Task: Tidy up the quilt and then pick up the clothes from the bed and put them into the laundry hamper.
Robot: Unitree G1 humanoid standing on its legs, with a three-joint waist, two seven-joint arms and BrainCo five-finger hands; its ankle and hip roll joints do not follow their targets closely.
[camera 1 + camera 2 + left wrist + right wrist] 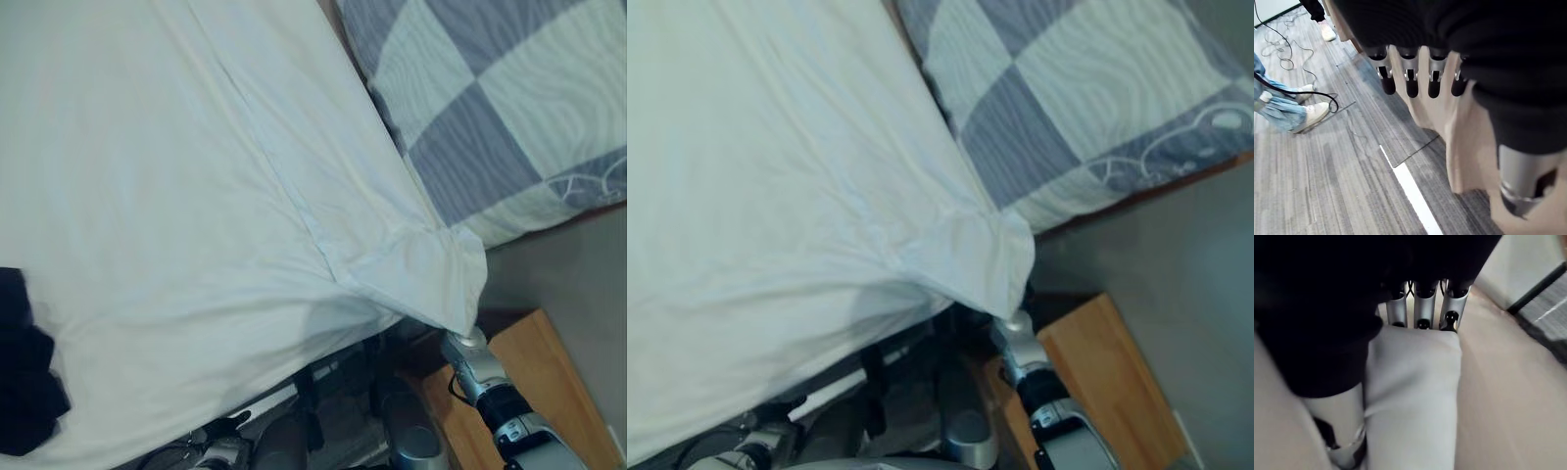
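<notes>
White, soft cotton quilt (176, 196) spreading over most of the bed, creased in long shallow folds, one seam running diagonally toward its near right corner. Corner (1004, 264) bunching into a rumpled, pointed flap and hanging off the bed edge. Right hand (1420, 308) reaching up under that flap; in the right wrist view, silver fingers (1422, 308) spread open over a thick rounded fold of the white cloth, thumb (1337, 431) alongside it, not closed on the quilt corner. Silver wrist of that arm (480, 367) showing just below the flap in the head views.

Grey and pale checked pillow (490, 108), wavy-patterned, lying at the head of the bed just beside the quilt's edge. Dark, crumpled clothes (24, 382) sitting on the quilt at the near left edge. Smooth wooden nightstand (1107, 382) standing beside the bed, below the pillow.

Left hand (1415, 78) hanging with fingers straight and relaxed, holding nothing, beside a beige bed skirt (1449, 127) draping in soft vertical folds. Grey striped carpet (1327, 171) underneath, a person's white shoes (1310, 112) standing close together.
</notes>
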